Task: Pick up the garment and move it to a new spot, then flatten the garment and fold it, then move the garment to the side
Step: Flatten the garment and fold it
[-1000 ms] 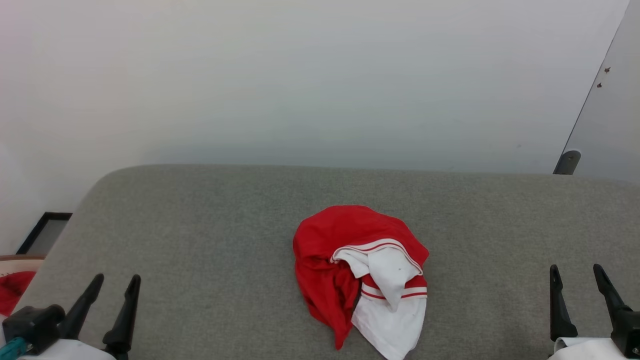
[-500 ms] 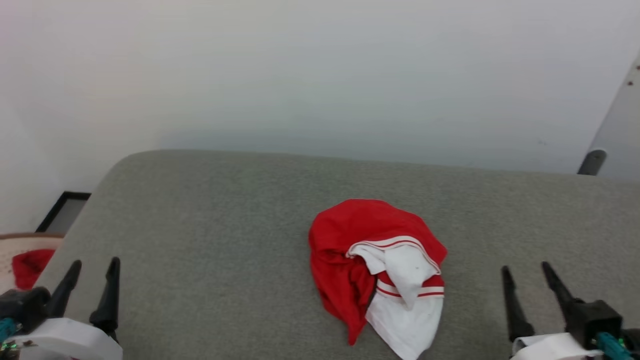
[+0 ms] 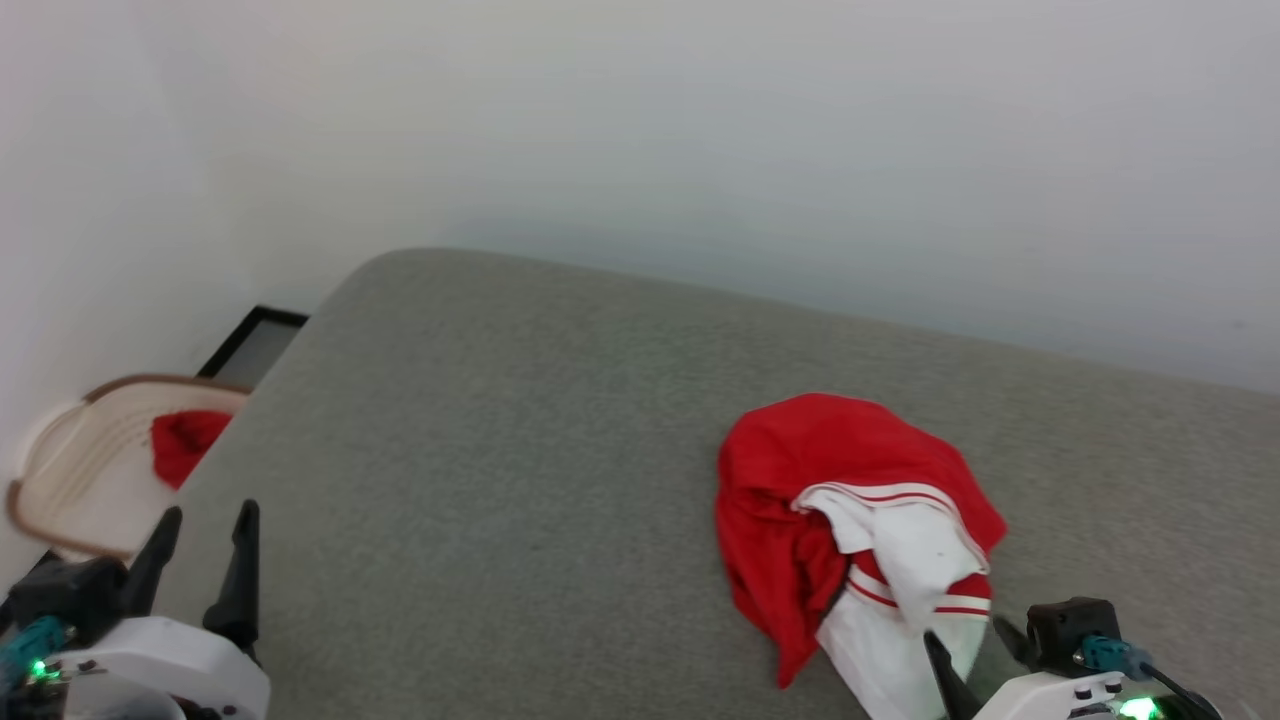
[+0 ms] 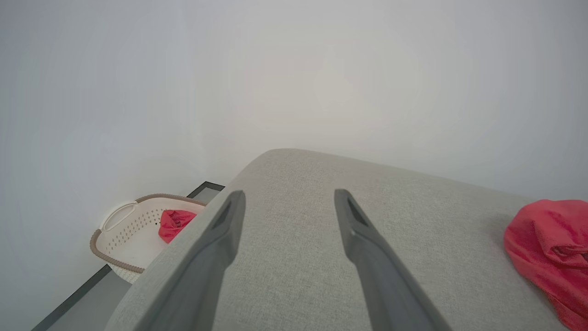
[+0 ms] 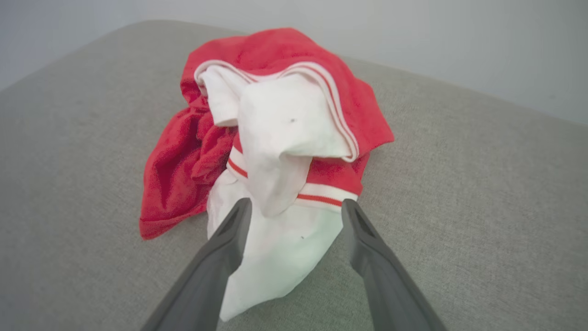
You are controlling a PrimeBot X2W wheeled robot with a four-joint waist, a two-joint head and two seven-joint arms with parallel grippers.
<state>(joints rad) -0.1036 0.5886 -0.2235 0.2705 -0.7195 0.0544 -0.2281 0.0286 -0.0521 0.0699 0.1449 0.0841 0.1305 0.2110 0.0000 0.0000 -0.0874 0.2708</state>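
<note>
A grey fabric-covered surface [image 3: 480, 450] with a rounded far-left corner is stretching across the head view. The garment [image 3: 850, 500] is lying crumpled directly on its right part, red folds bunching beside white panels and striped trim.

Garment [image 3: 835, 450] — soft cloth (matt)

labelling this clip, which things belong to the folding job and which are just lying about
job: garment, crumpled on grey cushion; right gripper, open, aimed at its white part
lying about: white basket; small red cloth inside it
</note>
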